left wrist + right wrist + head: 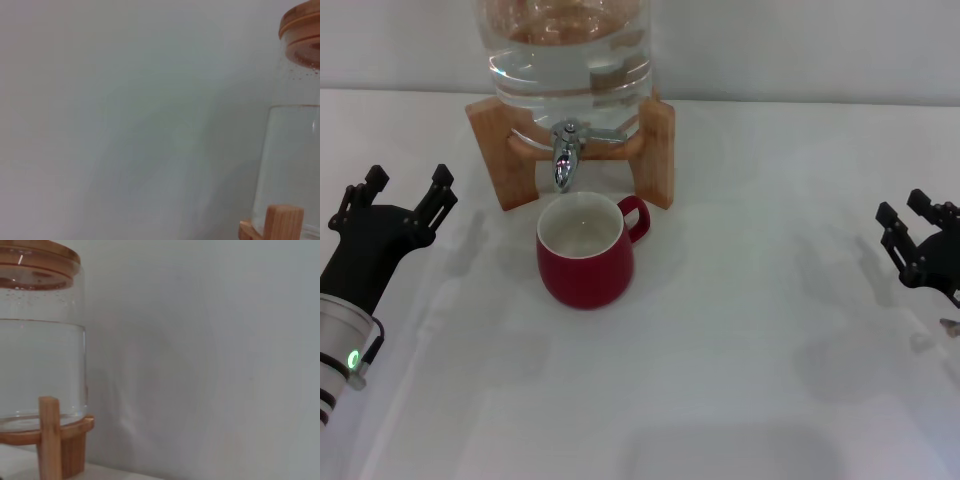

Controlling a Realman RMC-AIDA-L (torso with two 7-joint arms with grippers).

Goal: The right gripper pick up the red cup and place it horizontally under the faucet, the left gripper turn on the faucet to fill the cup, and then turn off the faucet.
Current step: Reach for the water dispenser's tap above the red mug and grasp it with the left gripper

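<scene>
Glass water jar (568, 60) on wooden stand (655, 150); white table (740, 330).

Glossy red cup (586, 262), shiny chrome faucet (565, 155), wooden stand (655, 150), clear jar (565, 55)

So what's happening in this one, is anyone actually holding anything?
Nothing is held right now. The red cup stands upright on the white table, directly below the faucet of a glass water dispenser on a wooden stand. No water stream is visible. The left gripper sits open to the cup's left, and the right gripper sits open at the far right edge, both clear of everything.
</scene>
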